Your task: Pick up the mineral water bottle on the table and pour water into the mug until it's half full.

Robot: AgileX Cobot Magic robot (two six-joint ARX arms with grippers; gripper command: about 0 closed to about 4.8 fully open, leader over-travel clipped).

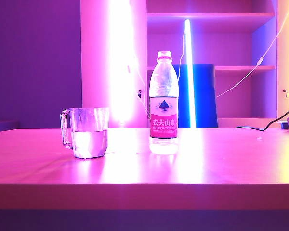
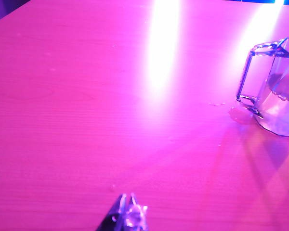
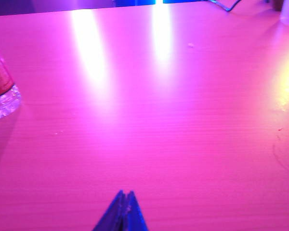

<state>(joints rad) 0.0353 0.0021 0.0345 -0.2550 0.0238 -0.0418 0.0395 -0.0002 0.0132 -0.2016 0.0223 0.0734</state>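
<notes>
You see both claws pressed together: left gripper [image 2: 127, 211] and right gripper [image 3: 123, 211], mostly cut off at the frame bottom; the mineral water bottle [image 3: 1, 89] shows only its base.

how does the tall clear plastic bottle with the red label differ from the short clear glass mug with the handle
The tall clear plastic bottle stands about twice as high as the short clear glass mug. The bottle is capped and narrows to a neck; the mug is open-topped and straight-sided. The bottle carries a red label with white characters; the mug is plain, with a side handle. The mug holds water to about half its height. Both are clear, upright and apart on the wooden table.
</notes>
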